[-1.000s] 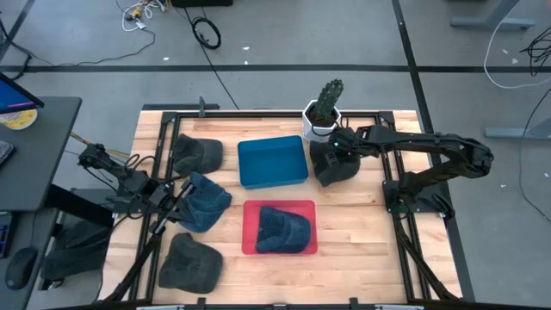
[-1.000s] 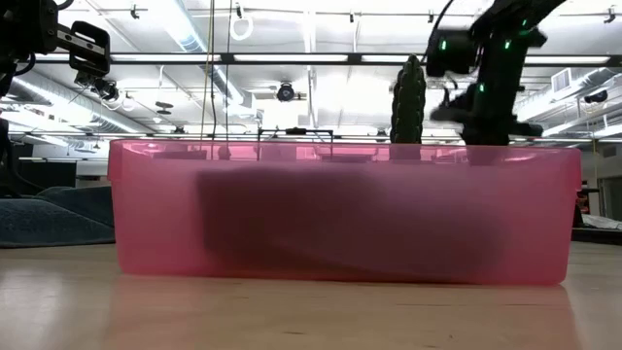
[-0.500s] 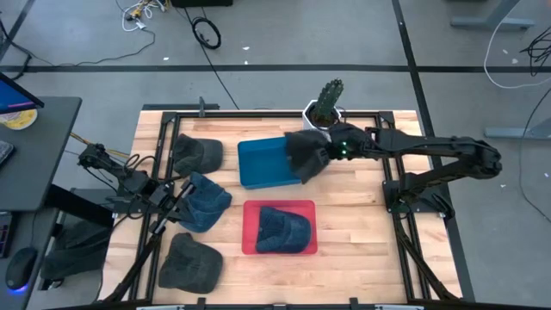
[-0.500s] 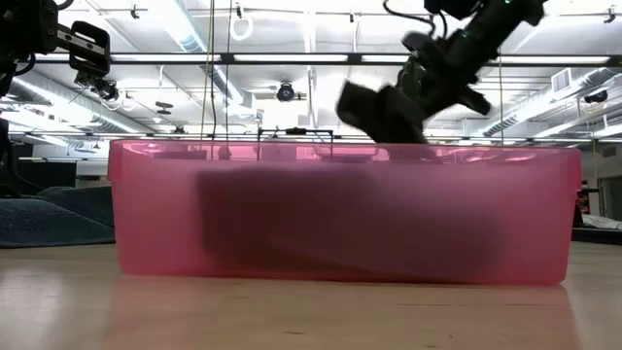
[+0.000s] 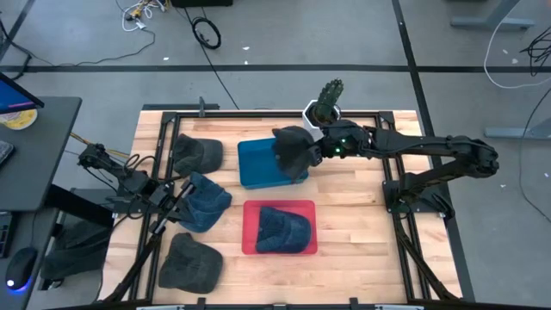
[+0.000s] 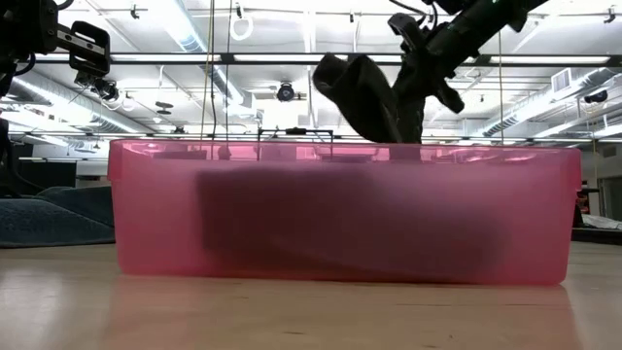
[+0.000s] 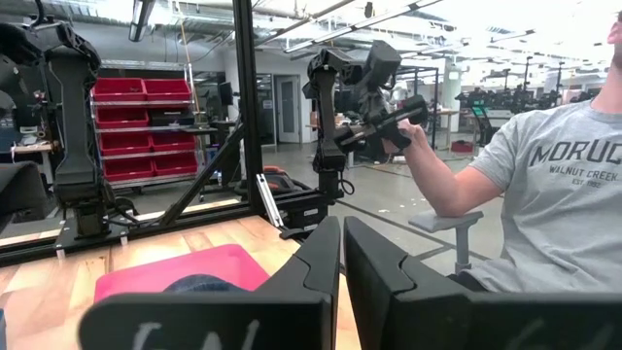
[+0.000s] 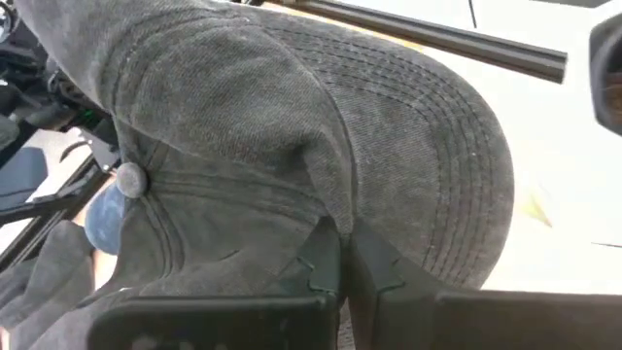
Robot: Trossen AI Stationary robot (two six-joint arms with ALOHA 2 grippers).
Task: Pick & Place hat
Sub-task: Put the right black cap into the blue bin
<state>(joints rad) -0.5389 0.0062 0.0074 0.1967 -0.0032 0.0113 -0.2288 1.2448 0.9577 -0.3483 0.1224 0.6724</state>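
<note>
The dark grey hat (image 5: 293, 149) is up in the air, just above centre frame in the high view, hanging over the right edge of the blue bin (image 5: 263, 164). The right gripper (image 5: 315, 150) has it: in the right wrist view the two fingers (image 8: 326, 262) are pinched nearly together on a fold of the hat's fabric (image 8: 292, 146), with crown, top button and stitched brim filling that view. From table height the hat (image 6: 355, 97) dangles clear above the rim of the red bin (image 6: 340, 209), the right gripper (image 6: 413, 73) gripping it from the upper right.

The red bin (image 5: 279, 227) sits below centre in the high view with a dark blue hat (image 5: 282, 228) inside. A potted cactus (image 5: 325, 105) stands just above the right arm.

Over at the left, the left gripper (image 5: 175, 200) waits low over a blue hat (image 5: 203, 202), its fingers (image 7: 321, 262) drawn close with only a thin gap and nothing between them. Two more grey hats lie on the table, one at upper left (image 5: 198, 155), one at lower left (image 5: 191, 263). A person in a grey T-shirt (image 7: 544, 214) shows at the right of the left wrist view.
</note>
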